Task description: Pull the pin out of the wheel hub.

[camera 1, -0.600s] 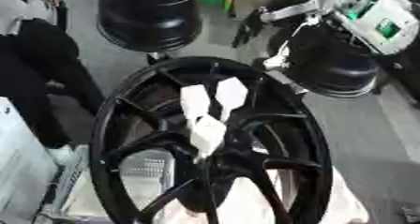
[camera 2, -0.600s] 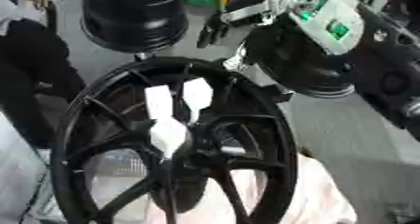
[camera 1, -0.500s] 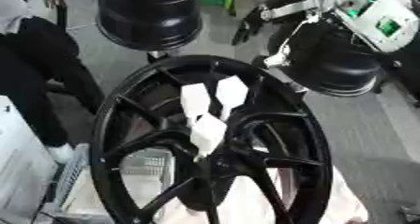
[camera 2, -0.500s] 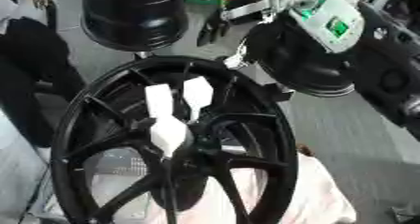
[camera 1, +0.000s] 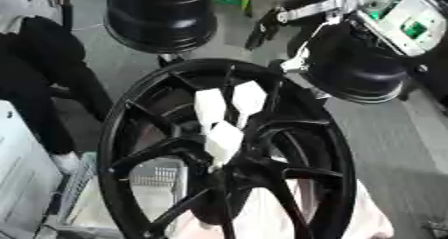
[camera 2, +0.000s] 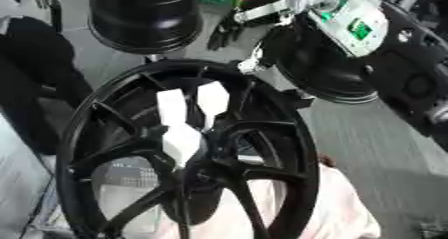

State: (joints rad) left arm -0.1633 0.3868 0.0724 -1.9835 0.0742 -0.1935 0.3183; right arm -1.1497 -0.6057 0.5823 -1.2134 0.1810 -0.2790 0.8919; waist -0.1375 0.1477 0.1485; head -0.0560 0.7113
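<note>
Since the earlier frame the right hand (camera 1: 262, 28) has shifted only slightly sideways, its dark fingers hanging slack, holding nothing. Glossy black spokes fan from the hub at centre; white blocky pieces (camera 1: 223, 114) sit on them. I cannot make out the pin.

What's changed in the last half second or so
The right hand, fingers relaxed and holding nothing, has shifted only slightly sideways, staying at about the same height. The white pieces on the spokes and the spare rims behind look unchanged.
</note>
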